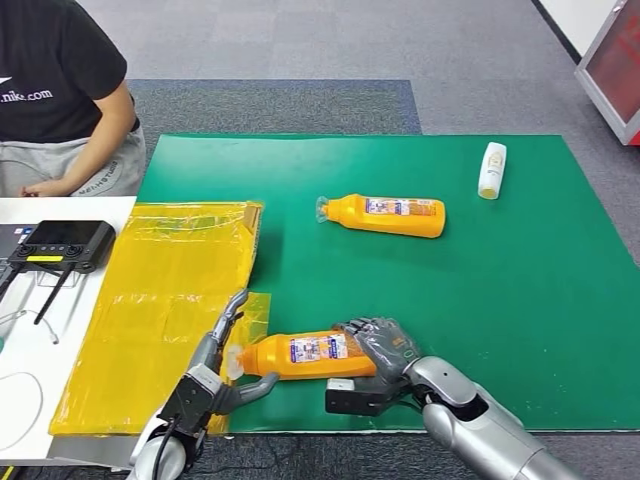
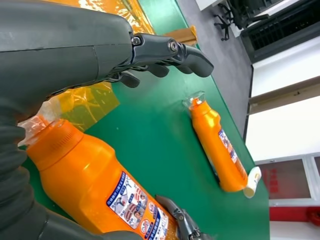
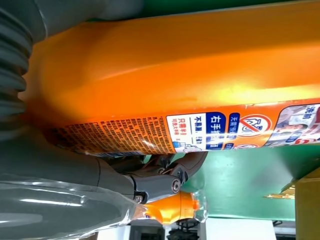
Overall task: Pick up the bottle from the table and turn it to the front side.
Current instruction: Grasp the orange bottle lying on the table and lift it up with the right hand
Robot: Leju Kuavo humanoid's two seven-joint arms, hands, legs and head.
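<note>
Near the green mat's [image 1: 528, 300] front edge, the right hand [image 1: 377, 350] gripped the base of the orange bottle [image 1: 313, 355], lying on its side. At its wrapped cap the left hand [image 1: 215, 375] stood spread, thumb touching. Farther back lay a second orange bottle [image 1: 392, 214], open mat between.
</note>
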